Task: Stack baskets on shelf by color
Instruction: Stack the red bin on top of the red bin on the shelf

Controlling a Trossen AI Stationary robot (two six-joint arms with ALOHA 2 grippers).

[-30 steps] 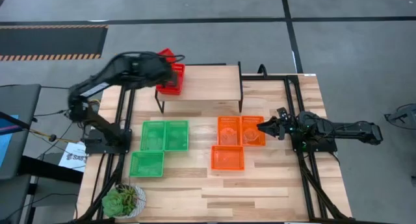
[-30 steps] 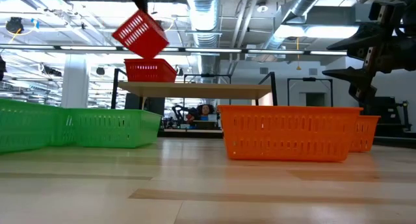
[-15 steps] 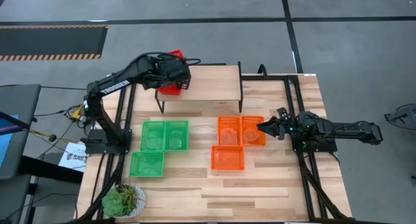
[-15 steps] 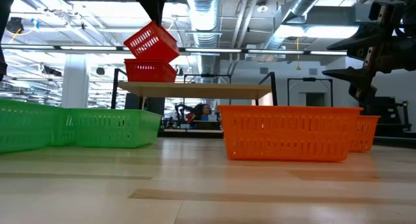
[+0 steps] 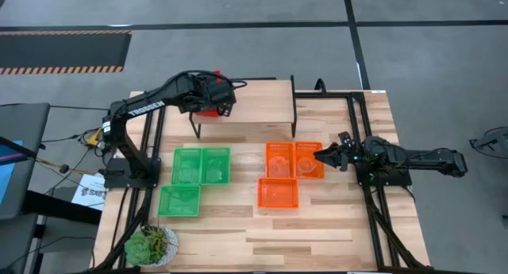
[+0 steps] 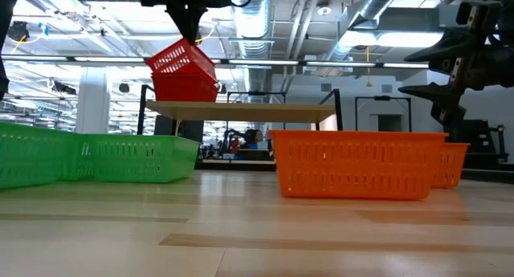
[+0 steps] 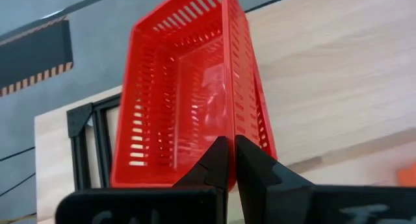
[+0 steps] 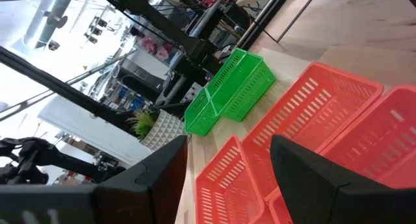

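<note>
My left gripper [image 5: 213, 98] hangs over the left end of the shelf [image 5: 254, 101] and is shut on a red basket [image 6: 181, 60], which is tilted above another red basket [image 6: 185, 89] standing on the shelf top. In the high view the arm hides most of the red baskets [image 5: 208, 109]. My right gripper [image 5: 321, 156] is open and empty, hovering at the right-hand orange basket [image 5: 309, 160]. Three green baskets [image 5: 201, 164] and three orange baskets [image 5: 279, 193] stand on the table. My left gripper holds the red basket by the rim of one long side wall [image 7: 229, 123], one finger [image 7: 216, 160] inside and one outside. The fingers come from above, pointing down. The basket hangs tilted, its lower side [image 6: 202, 79] down at the red basket on the shelf.
A potted plant [image 5: 151, 244] stands at the table's near left corner. The shelf's black legs [image 5: 294, 115] stand behind the green and orange baskets. The right two thirds of the shelf top are bare wood. Black arm frames run along both table sides.
My left gripper has gone toward the table's right edge over the shelf's left end and down. The red basket it holds has turned about in the hold and come down from well above the shelf onto the red basket standing there.
</note>
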